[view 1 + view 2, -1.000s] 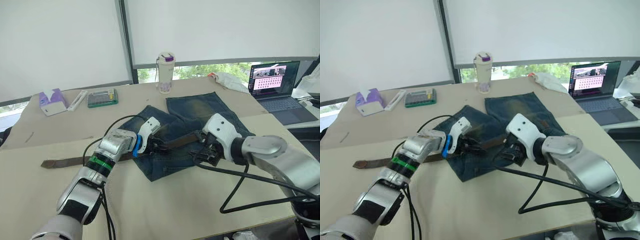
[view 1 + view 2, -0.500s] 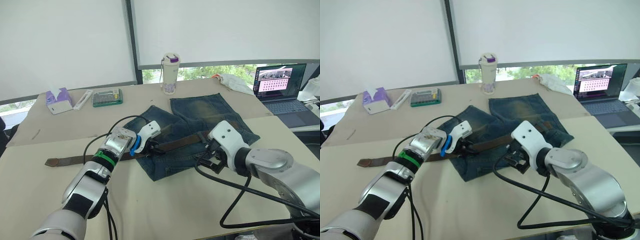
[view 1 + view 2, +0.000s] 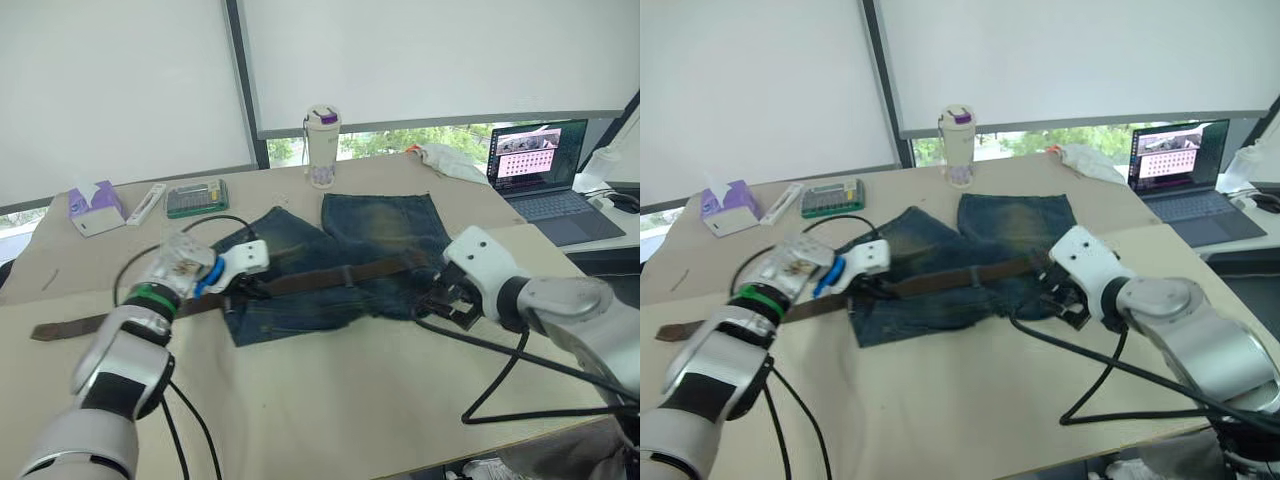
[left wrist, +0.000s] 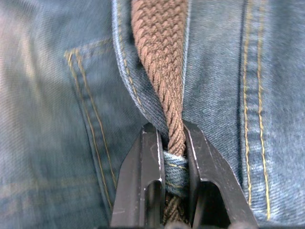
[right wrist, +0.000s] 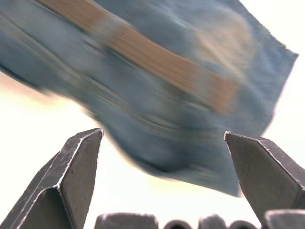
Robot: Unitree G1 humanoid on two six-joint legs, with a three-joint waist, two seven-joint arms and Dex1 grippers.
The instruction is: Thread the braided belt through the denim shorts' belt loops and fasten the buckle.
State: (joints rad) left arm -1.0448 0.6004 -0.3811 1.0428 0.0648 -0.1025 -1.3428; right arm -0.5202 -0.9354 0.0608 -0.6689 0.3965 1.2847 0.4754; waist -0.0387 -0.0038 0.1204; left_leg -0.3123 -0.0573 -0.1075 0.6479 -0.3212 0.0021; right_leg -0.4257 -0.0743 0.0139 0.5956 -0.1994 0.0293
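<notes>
The denim shorts lie flat on the table, waistband toward me. Across the waistband runs the braided belt, its leather-tipped tail trailing off to the left over the table. My left gripper sits at the waistband's left end. In the left wrist view its fingers are shut on the braided belt just where it passes a belt loop. My right gripper hangs open at the right edge of the shorts, fingers wide apart with nothing between them. The buckle is hidden.
A white bottle stands at the table's far edge behind the shorts. A tissue box and a green case sit at the far left. An open laptop stands to the right. Black cables loop over the near table.
The camera view has shifted. My left gripper's fingers have closed onto the belt. My right gripper has drawn back from the waistband's middle to the right edge of the shorts, still open.
</notes>
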